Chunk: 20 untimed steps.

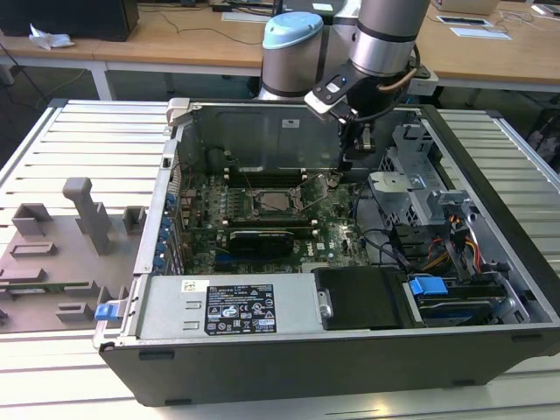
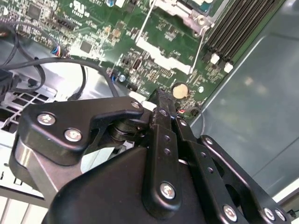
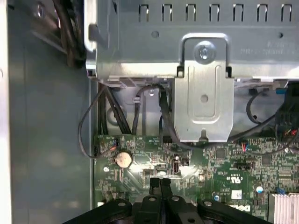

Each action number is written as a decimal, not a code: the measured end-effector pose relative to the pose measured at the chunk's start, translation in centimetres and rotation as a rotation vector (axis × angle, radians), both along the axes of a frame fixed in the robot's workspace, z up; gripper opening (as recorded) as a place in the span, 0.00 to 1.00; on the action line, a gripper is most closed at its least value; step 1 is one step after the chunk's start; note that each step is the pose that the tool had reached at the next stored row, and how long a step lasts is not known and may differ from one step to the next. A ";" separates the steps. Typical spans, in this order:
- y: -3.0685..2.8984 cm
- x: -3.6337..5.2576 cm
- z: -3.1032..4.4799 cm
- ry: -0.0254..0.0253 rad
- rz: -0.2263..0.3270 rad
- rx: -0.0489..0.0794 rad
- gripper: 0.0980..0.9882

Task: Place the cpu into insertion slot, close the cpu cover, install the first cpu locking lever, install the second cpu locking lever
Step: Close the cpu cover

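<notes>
In the exterior view the open computer case holds a green motherboard. The insertion slot lies near its middle, and the cpu's dull grey top shows inside a silvery frame, the cpu cover. Two thin wire levers stand off the board beside the socket. My gripper hangs to the exterior view's right of the socket, above the board and apart from it. In both wrist views its black fingers are pressed together with nothing between them.
Long black memory slots run beside the socket. A coin battery sits just beyond the fingertips. A metal drive cage with cables rises at the exterior view's right. A black card and the power supply lie nearer.
</notes>
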<state>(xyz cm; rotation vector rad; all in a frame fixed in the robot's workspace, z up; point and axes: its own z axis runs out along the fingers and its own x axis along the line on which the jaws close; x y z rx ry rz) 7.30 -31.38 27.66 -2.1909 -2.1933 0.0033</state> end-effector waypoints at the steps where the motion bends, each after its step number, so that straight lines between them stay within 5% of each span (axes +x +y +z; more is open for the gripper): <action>1: 0.00 0.19 0.00 0.0002 0.000 0.000 0.01; 8: 0.01 1.70 -0.01 0.0013 0.000 0.000 0.01; 20: 0.00 1.73 -0.57 0.0013 0.000 0.000 0.01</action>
